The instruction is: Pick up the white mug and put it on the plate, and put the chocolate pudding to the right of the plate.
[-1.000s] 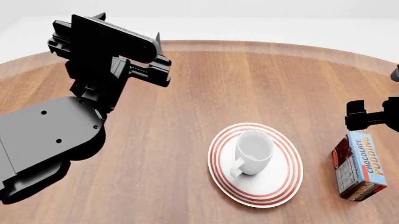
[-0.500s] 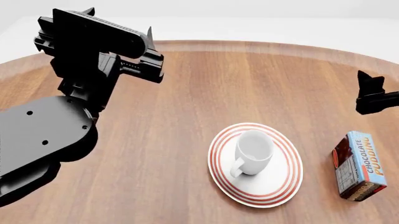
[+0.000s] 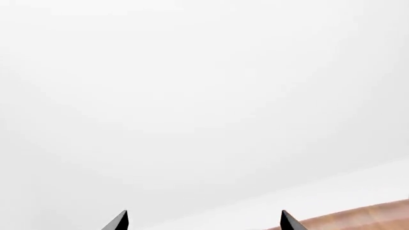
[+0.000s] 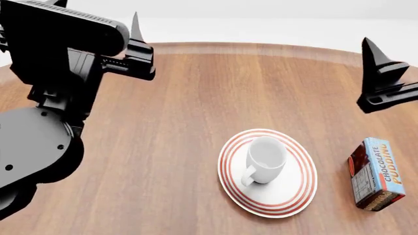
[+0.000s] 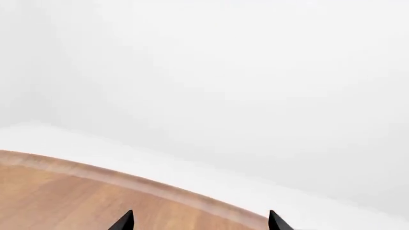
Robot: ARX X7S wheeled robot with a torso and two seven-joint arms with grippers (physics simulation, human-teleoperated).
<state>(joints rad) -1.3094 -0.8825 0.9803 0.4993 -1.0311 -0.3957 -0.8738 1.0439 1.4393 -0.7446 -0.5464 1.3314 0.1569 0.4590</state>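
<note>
With the white mug upright on the plate and the chocolate pudding below the right end effector, both end effectors raised, spread and empty, the main risk is the right end effector clipping the pudding if lowered over the tabletop.

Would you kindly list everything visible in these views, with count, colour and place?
Glossy white ceramic mug: one, white, upright on the plate, handle toward the camera.
Round plate with red-orange rings: one, white, on the table right of centre.
Chocolate pudding carton: one, light blue and dark brown, lying on the table right of the plate, apart from it.
Round wooden table: one, brown.
Left gripper: one, black, open, empty, raised at left.
Right gripper: one, black, open, empty, raised at right.
</note>
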